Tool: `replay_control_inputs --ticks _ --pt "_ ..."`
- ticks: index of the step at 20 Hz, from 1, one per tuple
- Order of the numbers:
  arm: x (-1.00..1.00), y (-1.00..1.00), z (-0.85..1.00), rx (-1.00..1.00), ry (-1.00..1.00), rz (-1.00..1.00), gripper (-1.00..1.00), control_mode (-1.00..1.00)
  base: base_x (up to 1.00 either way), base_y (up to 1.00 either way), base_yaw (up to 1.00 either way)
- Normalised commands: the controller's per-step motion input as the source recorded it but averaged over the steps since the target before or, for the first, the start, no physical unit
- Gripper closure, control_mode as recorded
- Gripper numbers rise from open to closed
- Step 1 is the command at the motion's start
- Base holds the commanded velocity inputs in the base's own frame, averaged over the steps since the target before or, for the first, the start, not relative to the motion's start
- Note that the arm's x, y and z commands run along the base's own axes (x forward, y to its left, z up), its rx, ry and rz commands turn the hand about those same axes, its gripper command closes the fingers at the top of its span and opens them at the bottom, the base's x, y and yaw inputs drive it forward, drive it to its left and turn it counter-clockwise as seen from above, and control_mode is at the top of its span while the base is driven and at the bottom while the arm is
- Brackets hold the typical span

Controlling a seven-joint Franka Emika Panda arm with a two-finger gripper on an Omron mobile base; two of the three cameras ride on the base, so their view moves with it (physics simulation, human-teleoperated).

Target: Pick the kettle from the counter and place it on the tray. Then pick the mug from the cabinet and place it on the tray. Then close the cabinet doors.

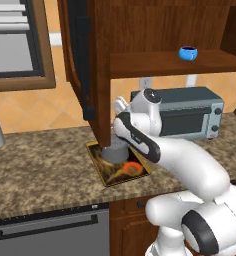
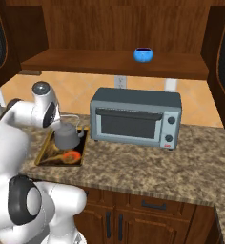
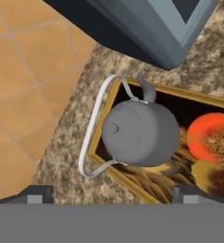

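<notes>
Counter [image 2: 148,167] scene: kettle [image 3: 140,134] sits on tray [image 3: 209,102], jaws wide above; rising arm could snag its wire handle.

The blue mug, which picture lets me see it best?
The right base view: the mug sits unblocked near the middle of the cabinet shelf, facing the camera. The left base view also shows it on the shelf, but smaller and nearer the top right corner.

White glossy rounded arm [image 1: 190,165], dark joint bands, small dark claw [image 3: 111,194] tips.
</notes>
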Motion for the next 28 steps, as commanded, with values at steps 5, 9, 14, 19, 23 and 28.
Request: replay_control_inputs --ticks 5,9,14,19,23,28 --pt "-0.65 -0.42 0.42 -0.08 -0.13 0.22 -1.0 -1.0 0.0 0.0 0.0" --pt "-0.55 -0.35 0.41 -0.27 -0.15 0.14 -1.0 -1.0 0.0 0.0 0.0" --pt "-0.5 -0.39 0.54 -0.31 -0.11 0.14 -1.0 -1.0 0.0 0.0 0.0" --pt "-0.55 -0.45 0.55 -0.34 -0.15 0.17 -1.0 -1.0 0.0 0.0 0.0" --pt "-0.47 -0.46 0.55 -0.27 -0.09 0.15 -1.0 -1.0 0.0 0.0 0.0" --pt "-0.4 -0.52 0.58 -0.1 -0.06 0.1 -1.0 -1.0 0.0 0.0 0.0"
